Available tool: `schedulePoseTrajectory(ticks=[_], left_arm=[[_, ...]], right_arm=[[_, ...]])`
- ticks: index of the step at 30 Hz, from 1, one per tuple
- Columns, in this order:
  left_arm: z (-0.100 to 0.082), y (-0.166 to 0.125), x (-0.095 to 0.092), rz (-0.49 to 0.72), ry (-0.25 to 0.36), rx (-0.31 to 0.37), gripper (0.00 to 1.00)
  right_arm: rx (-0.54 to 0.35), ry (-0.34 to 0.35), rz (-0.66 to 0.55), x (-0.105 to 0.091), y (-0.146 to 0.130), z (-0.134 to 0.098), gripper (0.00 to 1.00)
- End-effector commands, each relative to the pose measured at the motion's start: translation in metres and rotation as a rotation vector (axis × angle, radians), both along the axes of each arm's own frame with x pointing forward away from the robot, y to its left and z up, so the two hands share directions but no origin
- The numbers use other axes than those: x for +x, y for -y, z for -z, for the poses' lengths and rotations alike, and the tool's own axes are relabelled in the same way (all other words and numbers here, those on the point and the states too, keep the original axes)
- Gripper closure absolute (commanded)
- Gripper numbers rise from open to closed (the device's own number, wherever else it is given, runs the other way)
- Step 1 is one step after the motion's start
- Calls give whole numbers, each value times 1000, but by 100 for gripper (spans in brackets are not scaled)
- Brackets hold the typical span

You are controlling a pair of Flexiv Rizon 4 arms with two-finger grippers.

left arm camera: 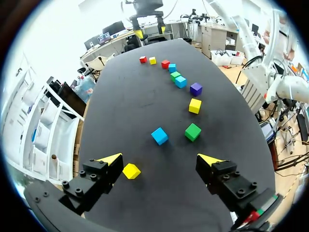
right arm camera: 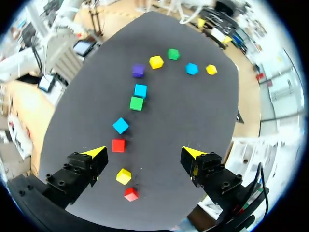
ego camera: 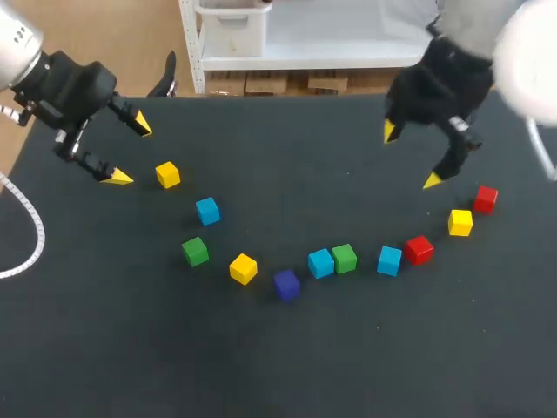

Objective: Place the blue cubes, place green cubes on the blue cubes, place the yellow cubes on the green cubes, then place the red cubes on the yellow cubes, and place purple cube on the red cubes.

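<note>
At the left edge of the black table (ego camera: 287,165), the left gripper (ego camera: 129,151) has its fingers spread wide. It holds nothing and touches no cube. The far-left yellow cube (ego camera: 168,174) lies just beside it, near one yellow fingertip; in the left wrist view this cube sits between the spread fingers, close to one of them.

From there the cubes lie in a loose arc across the table, all flat on the surface and none stacked. First come the left blue cube (ego camera: 207,210) and the left green cube (ego camera: 195,252). Next are the middle yellow cube (ego camera: 243,268) and the purple cube (ego camera: 286,284). The middle blue cube (ego camera: 321,263) and the right green cube (ego camera: 345,258) sit side by side, touching or nearly so. The right blue cube (ego camera: 389,259) and the near red cube (ego camera: 419,250) are likewise close together. The right yellow cube (ego camera: 459,222) and the far red cube (ego camera: 486,198) end the arc.

The right gripper (ego camera: 411,156) is also spread wide and empty, above the arc's right end. In the right wrist view the two red cubes and the right yellow cube lie in the gap between its fingers, untouched.
</note>
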State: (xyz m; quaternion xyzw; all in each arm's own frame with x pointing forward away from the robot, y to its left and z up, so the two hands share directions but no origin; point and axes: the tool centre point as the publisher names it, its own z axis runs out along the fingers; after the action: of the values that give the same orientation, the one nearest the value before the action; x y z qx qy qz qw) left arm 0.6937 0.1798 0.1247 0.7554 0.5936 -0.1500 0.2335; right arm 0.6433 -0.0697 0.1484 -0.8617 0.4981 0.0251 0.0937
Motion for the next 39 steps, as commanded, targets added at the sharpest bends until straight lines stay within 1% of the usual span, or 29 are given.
schedulePoseTrajectory(ticks=[1,3,4,6,7,9,11,12,15,20,28,39], left_arm=[[0,0,0,0,2,0,0],[0,0,0,0,2,0,0],[0,0,0,0,2,0,0],[0,0,0,0,2,0,0],[0,0,0,0,2,0,0],[0,0,0,0,2,0,0],[0,0,0,0,2,0,0],[0,0,0,0,2,0,0],[0,0,0,0,2,0,0],[0,0,0,0,2,0,0],[0,0,0,0,2,0,0],[0,0,0,0,2,0,0]], right_arm=[[-144,121,-19,-10,-25,20,0],[-120,102,-9,-12,-34,24,0],[-118,106,-5,-14,-38,27,0],[-98,69,-6,-15,-47,33,0],[-91,63,-2,-16,-50,35,0],[-82,35,5,-17,-58,41,0],[-85,21,12,-18,-65,46,0],[-79,-2,24,-18,-68,49,0],[-79,-31,45,-19,-74,57,0],[-93,-51,53,-23,-85,73,0],[-79,-83,62,-33,-101,91,0],[-61,-125,88,-48,-103,106,0]])
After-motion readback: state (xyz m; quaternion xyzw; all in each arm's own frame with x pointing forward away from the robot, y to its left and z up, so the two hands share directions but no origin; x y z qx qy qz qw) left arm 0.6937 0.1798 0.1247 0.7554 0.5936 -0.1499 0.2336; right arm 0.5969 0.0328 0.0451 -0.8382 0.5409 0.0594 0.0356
